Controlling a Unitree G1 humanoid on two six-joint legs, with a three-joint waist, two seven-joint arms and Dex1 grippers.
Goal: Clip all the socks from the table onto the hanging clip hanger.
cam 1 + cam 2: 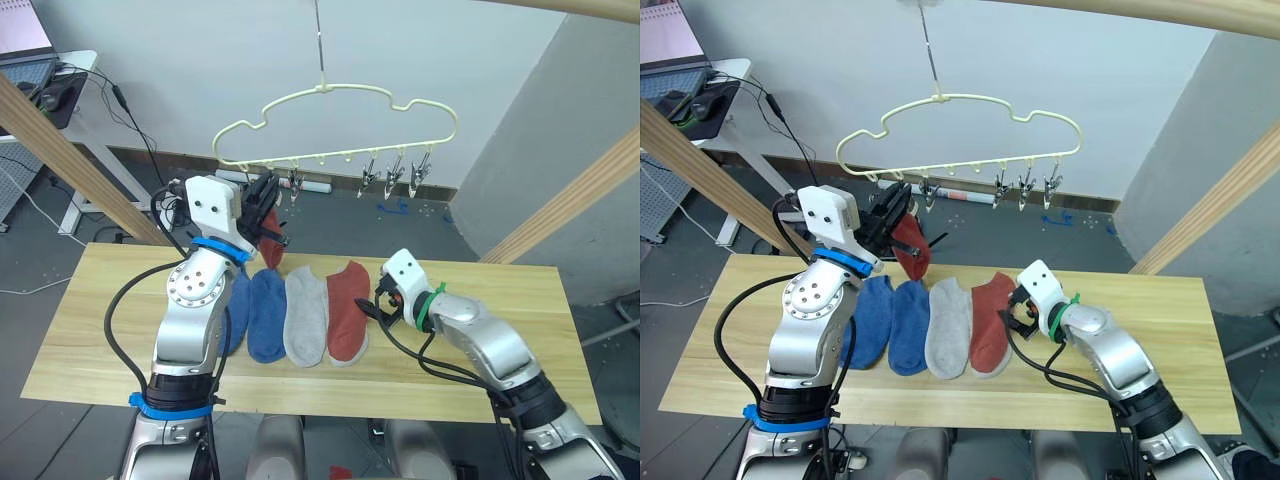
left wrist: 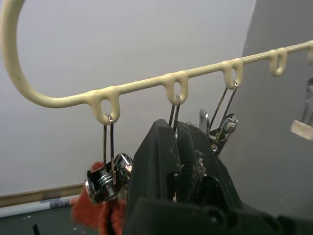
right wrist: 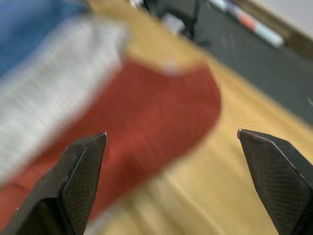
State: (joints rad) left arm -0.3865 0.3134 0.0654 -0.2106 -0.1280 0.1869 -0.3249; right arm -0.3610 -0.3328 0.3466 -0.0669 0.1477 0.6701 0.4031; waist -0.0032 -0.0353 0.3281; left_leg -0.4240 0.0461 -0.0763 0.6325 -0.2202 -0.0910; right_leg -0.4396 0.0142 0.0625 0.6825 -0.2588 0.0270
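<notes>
Item: clip hanger (image 1: 340, 125), pale yellow wire, hung above the far edge of the table (image 1: 100, 330); metal clips along its lower bar.

Item: my left gripper (image 1: 898, 205), raised at the left-hand clips. Fingers close together beside a clip; I could not tell whether they pinched the clip or the cloth.

Item: rust red sock (image 1: 912, 248), hanging below that gripper, its top at the leftmost clip (image 2: 106, 177). Whether the clip had bitten the knit, I could not tell.

Item: four socks lying in a row on the table — two blue socks (image 1: 262, 315), one grey sock (image 1: 305, 318), one red sock (image 1: 347, 310).

Item: my right gripper (image 3: 173, 181), fingers wide apart, low beside the right edge of the red sock.

Risks, as I judged them:
- Letting go on the left with the clip barely seated would have dropped the hanging sock.
- Pushing on the clip could have set the hanger swinging.
- Closing on the right off-centre could have caught the adjacent grey sock or only scraped the planks.
</notes>
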